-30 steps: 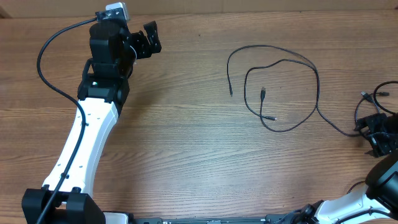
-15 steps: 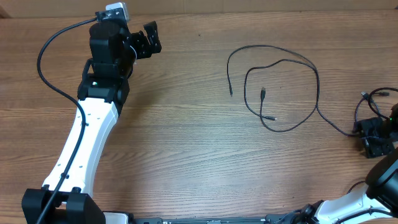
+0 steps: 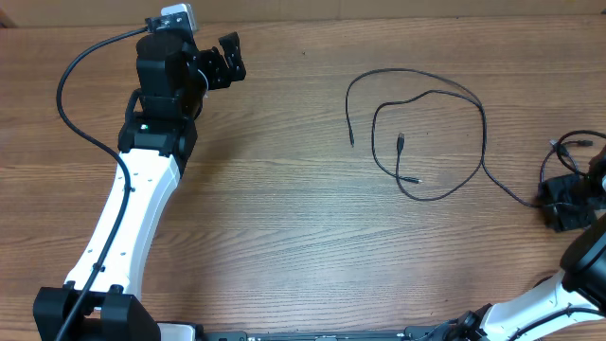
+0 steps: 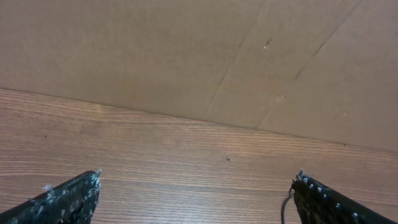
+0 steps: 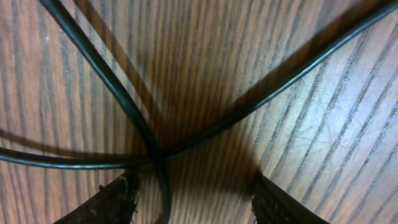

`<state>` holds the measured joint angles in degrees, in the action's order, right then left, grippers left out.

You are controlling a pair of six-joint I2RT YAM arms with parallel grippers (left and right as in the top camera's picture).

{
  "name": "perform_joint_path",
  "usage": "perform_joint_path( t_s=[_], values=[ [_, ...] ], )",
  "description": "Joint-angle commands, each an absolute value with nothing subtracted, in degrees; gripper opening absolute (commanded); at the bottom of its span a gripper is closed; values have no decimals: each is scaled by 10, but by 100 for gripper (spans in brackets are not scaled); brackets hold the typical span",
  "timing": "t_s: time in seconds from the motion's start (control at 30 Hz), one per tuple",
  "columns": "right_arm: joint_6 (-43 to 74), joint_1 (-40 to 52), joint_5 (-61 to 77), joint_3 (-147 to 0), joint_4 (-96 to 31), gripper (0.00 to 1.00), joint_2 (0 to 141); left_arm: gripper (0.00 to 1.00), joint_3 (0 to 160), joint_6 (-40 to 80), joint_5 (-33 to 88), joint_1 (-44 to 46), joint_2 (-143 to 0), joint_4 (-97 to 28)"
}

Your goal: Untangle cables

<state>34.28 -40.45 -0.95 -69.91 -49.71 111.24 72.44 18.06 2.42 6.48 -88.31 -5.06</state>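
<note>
On the right half of the desk (image 3: 284,218) lie the cables (image 3: 484,133), thin black cords spread in two wide overlapping loops. Their loose ends sit inside and beside the loops: one plug end (image 3: 351,142) at the left, another (image 3: 401,142) in the middle, and a silvery tip (image 3: 417,179) lower down. From the loops one strand trails down and right to the right hand (image 3: 566,204), which sits at the right border of the overhead view. A further short strand (image 3: 568,144) curls just above that hand.

The right wrist view shows the right hand (image 5: 199,199) low over the wood with its fingers (image 5: 118,199) spread apart. Several cable strands (image 5: 106,81) cross just ahead of the gap, and one runs down between the fingers; nothing is pinched.

At the far left the left hand (image 3: 225,59) is held near the back edge of the desk, well apart from the cables. In its wrist view the left hand (image 4: 196,199) is released, fingers (image 4: 68,199) wide, facing a plain brown cardboard wall (image 4: 186,56) that rises from the desk's back edge. A broad stretch of wood separates the left arm (image 3: 142,199) from the loops.
</note>
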Motion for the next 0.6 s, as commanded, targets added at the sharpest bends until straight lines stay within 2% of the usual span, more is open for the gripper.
perform_joint_path(
  t_s=[0.0, 0.07, 0.13, 0.2, 0.33, 0.37, 0.57],
  values=[
    [344, -377, 26, -684, -470, 58, 1180, 100, 728, 185, 30, 65, -888, -49],
    [343, -364, 26, -684, -459, 57, 1185, 99, 728, 185, 30, 65, -888, -49],
    [343, -352, 26, -684, -450, 49, 1185, 100, 728, 185, 30, 65, -888, -49],
    [343, -339, 26, -685, -443, 32, 1185, 100, 728, 185, 30, 65, -888, -49],
    [343, -322, 26, -685, -442, 6, 1185, 100, 728, 185, 30, 65, -888, -49],
    [343, -319, 26, -685, -443, 4, 1185, 100, 728, 185, 30, 65, -888, -49],
    [343, -315, 22, -685, -455, 4, 1185, 99, 728, 185, 30, 64, -888, -49]
  ],
)
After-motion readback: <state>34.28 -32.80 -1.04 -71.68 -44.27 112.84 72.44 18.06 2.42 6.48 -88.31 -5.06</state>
